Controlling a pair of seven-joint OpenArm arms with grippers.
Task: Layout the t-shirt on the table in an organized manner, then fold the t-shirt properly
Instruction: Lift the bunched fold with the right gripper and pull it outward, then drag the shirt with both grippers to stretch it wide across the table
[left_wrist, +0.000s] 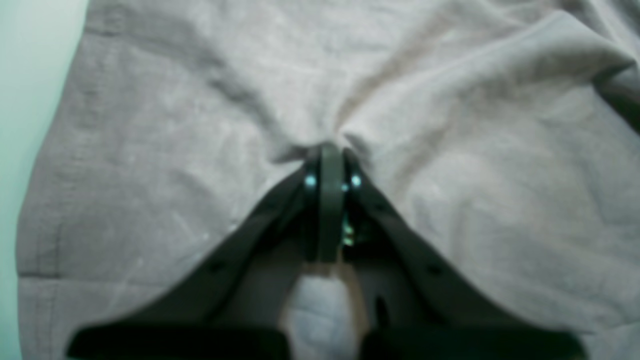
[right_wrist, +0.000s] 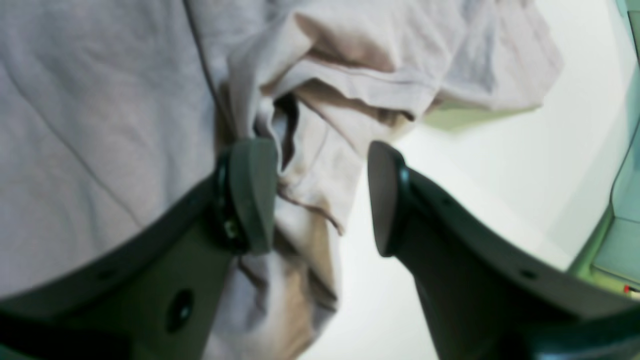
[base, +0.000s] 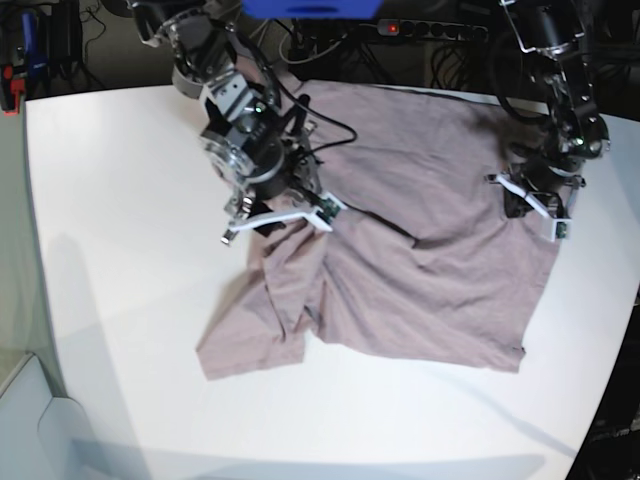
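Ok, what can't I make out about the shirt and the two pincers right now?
- Base view: both pincers' tips, partly lost against the t-shirt.
- Left wrist view: whether the shut left pincer pinches or only presses the t-shirt; blurred.
- Right wrist view: which shirt part bunches by the open right pincer; blurred, cropped.

Soft, matt, wrinkled mauve-pink cloth with a fine woven texture for the t-shirt (base: 420, 250); smooth, slightly glossy white surface for the table (base: 120, 200); dark matt plastic with smooth pads for the right gripper (right_wrist: 322, 195) and left gripper (left_wrist: 330, 155).
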